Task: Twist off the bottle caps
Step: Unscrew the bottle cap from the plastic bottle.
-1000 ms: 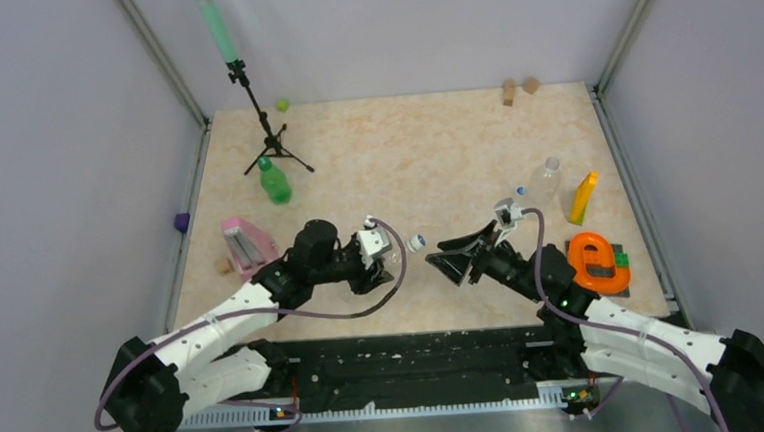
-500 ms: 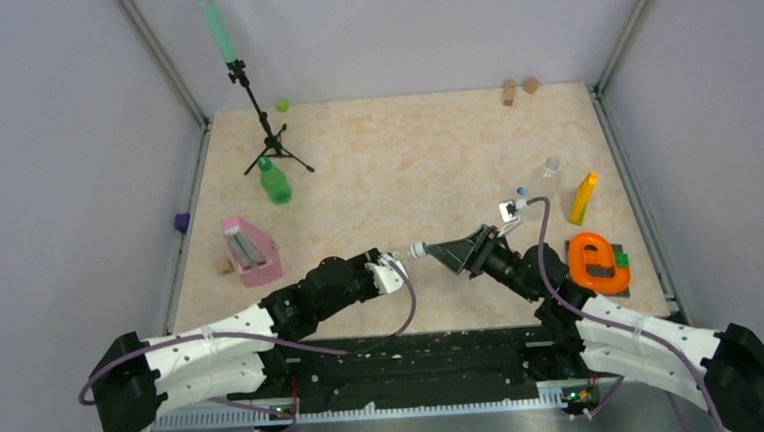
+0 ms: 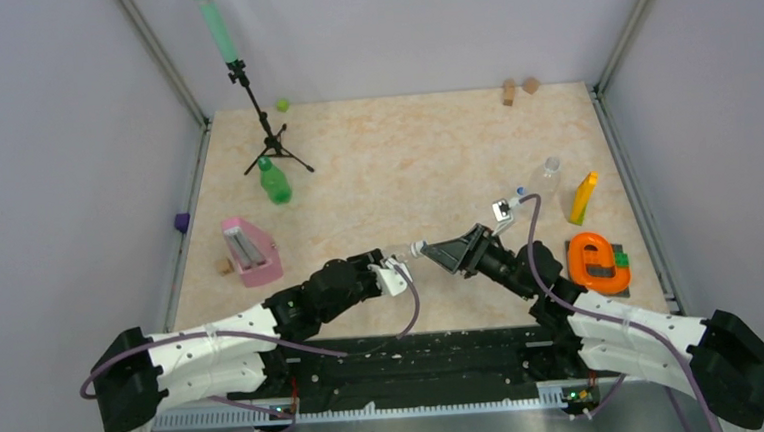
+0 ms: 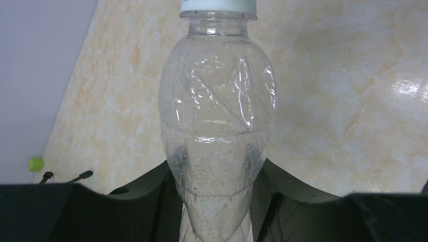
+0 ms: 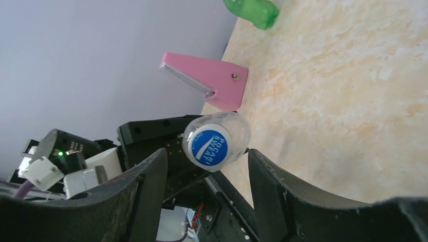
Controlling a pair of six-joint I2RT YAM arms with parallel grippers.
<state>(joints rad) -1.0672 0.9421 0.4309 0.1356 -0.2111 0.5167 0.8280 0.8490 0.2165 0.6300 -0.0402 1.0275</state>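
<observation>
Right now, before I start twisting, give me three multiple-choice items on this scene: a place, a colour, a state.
1. Where is the green bottle? A beside the tripod B near right corner C lying at centre
2. What colour is the top of the cap on the clear bottle in the left tool? A red B blue C black
3. How is the right tool? A open, not gripping B shut on the cap C out of view
Answers: A, it is by the tripod's feet; B, the right wrist view shows a blue top; A, gaps show between its fingers and the cap.
</observation>
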